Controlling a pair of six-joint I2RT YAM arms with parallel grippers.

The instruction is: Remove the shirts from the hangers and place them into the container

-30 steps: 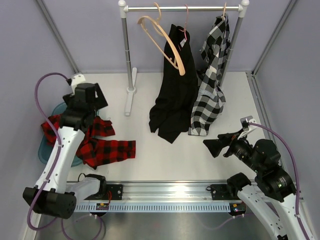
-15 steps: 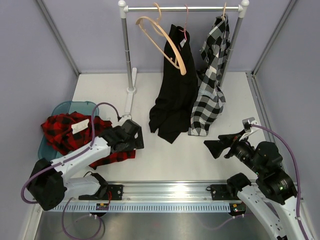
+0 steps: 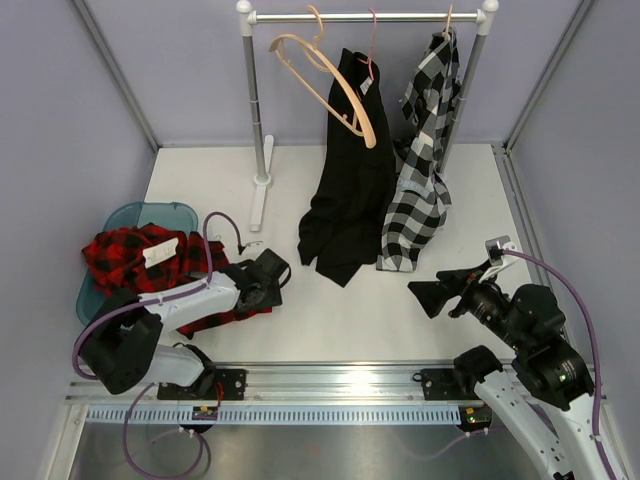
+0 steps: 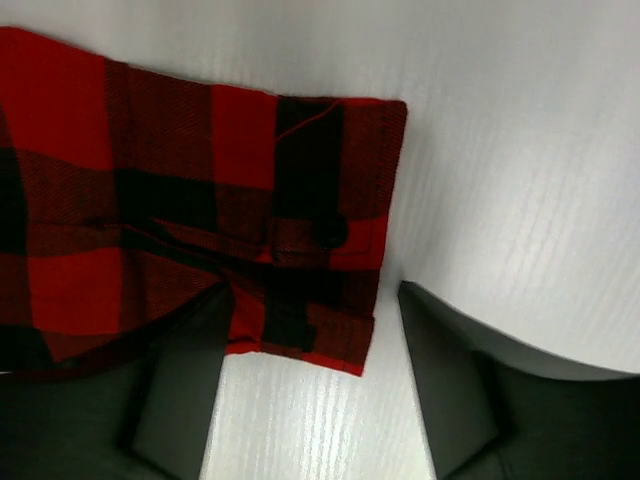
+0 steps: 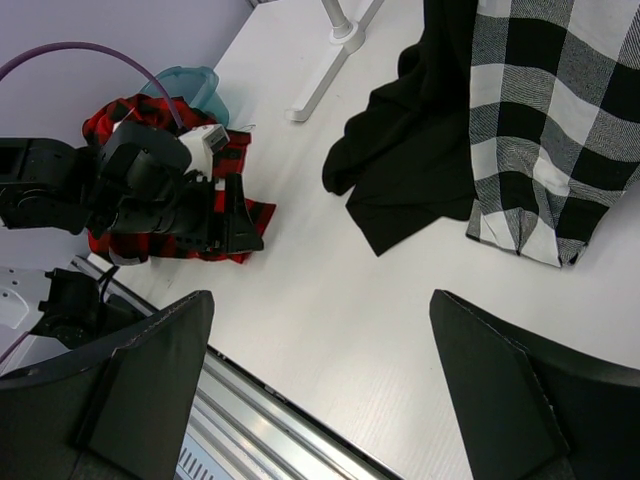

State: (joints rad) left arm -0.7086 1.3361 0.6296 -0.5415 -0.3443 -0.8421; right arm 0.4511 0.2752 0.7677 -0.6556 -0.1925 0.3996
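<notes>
The red-and-black plaid shirt (image 3: 135, 258) lies bunched in the teal container (image 3: 135, 214), one sleeve trailing onto the table. My left gripper (image 3: 270, 278) is low at that sleeve's cuff (image 4: 300, 215). Its jaws stand open, and the cuff's edge reaches between the fingers (image 4: 175, 400). The black shirt (image 3: 350, 185) hangs on a pink hanger (image 3: 371, 45). Beside it the black-and-white check shirt (image 3: 425, 160) hangs on a wooden hanger (image 3: 447, 25). An empty wooden hanger (image 3: 330, 80) dangles to their left. My right gripper (image 3: 438, 292) hovers open and empty at the right, above the table.
The white-and-steel garment rail (image 3: 365, 16) spans the back, its left post and foot (image 3: 261, 190) standing on the table. Both hanging shirts' hems rest on the table. A metal track (image 3: 330, 385) runs along the near edge.
My left arm swung from over the container down to the sleeve cuff on the table, and its jaws have narrowed a little. The plaid shirt lies much as before in the container. The right arm stayed put.
</notes>
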